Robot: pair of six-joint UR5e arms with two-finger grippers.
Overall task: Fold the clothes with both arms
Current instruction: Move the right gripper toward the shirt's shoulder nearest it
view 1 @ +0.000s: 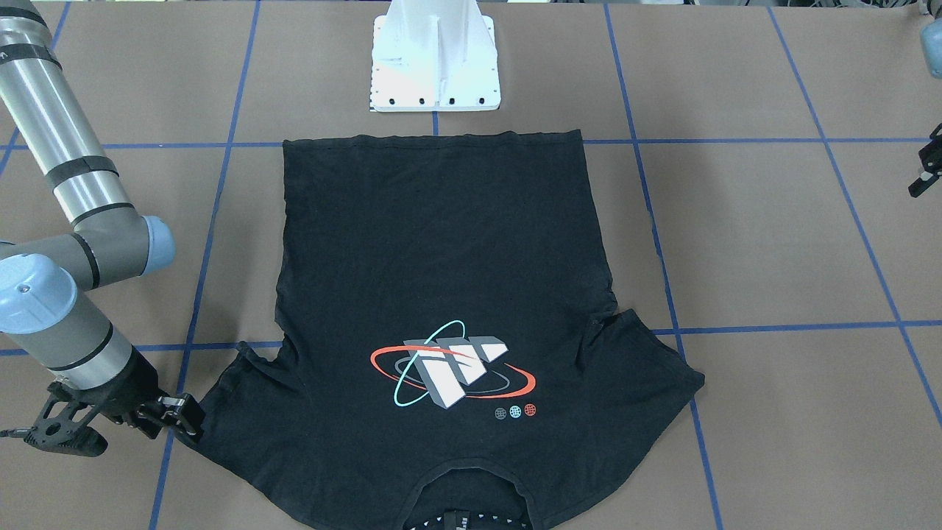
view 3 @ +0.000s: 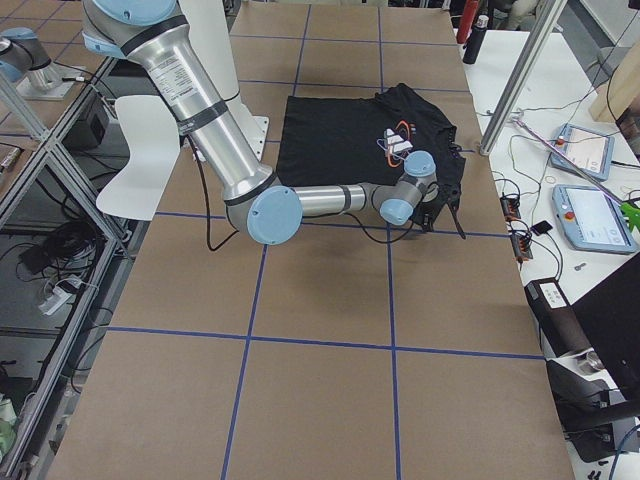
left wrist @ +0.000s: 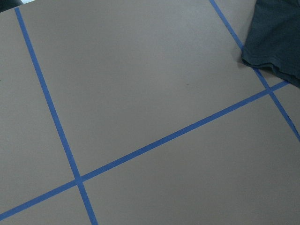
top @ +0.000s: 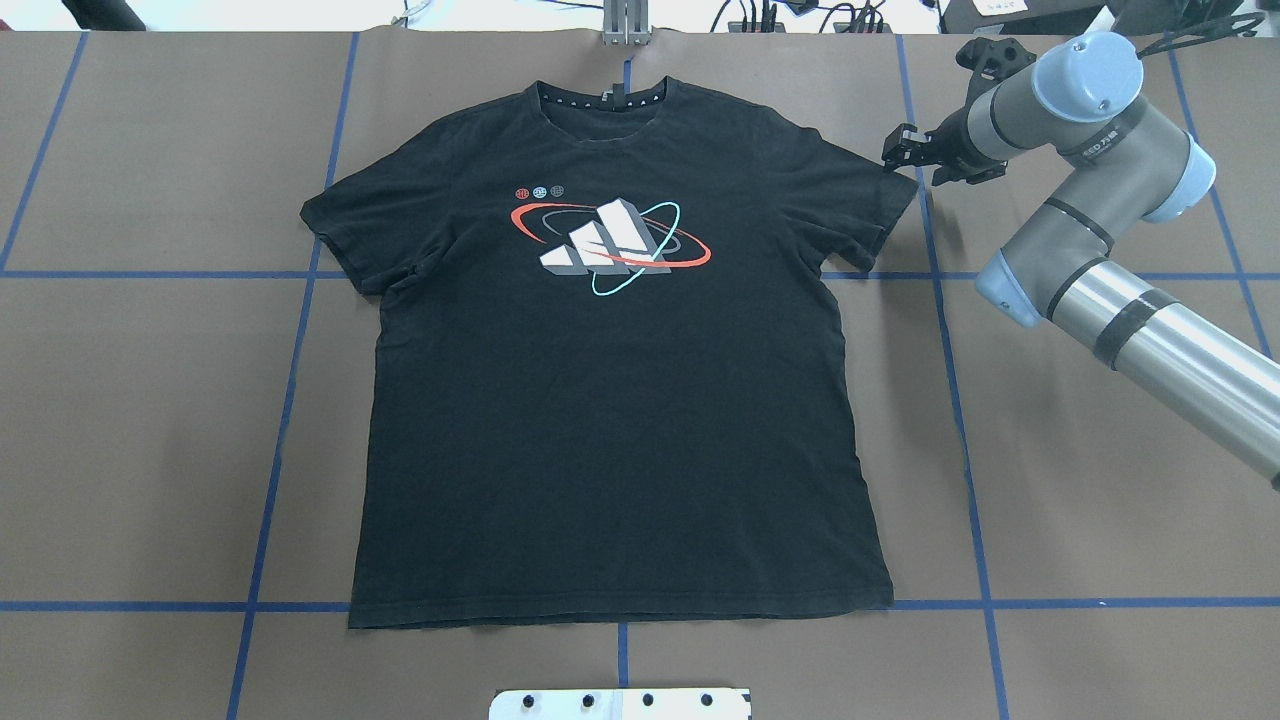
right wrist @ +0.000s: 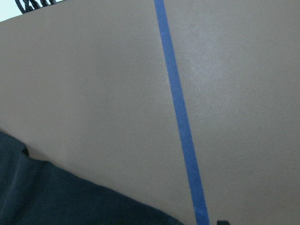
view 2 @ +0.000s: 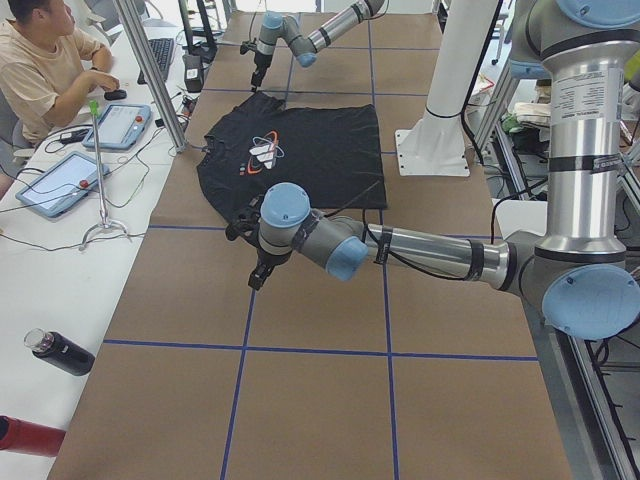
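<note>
The black T-shirt (top: 620, 400) lies flat on the brown table with its red, teal and white graphic (top: 610, 240) facing up and its collar at the far edge from the robot. My right gripper (top: 897, 150) sits low at the tip of the shirt's left sleeve (view 1: 221, 412). Its jaws look open, and the sleeve still lies flat. The right wrist view shows mostly sleeve cloth (right wrist: 56, 197) and bare table. My left gripper (view 2: 258, 272) hangs over bare table well beyond the other sleeve (left wrist: 276, 42), and only part of it shows. I cannot tell whether it is open or shut.
The white base mount (view 1: 434, 59) stands just behind the shirt's hem. Blue tape lines (top: 290, 400) grid the table. Past the far edge, a person (view 2: 50, 70) sits at a bench with tablets (view 2: 60, 185), a metal post (view 2: 150, 70) and a dark bottle (view 2: 60, 352).
</note>
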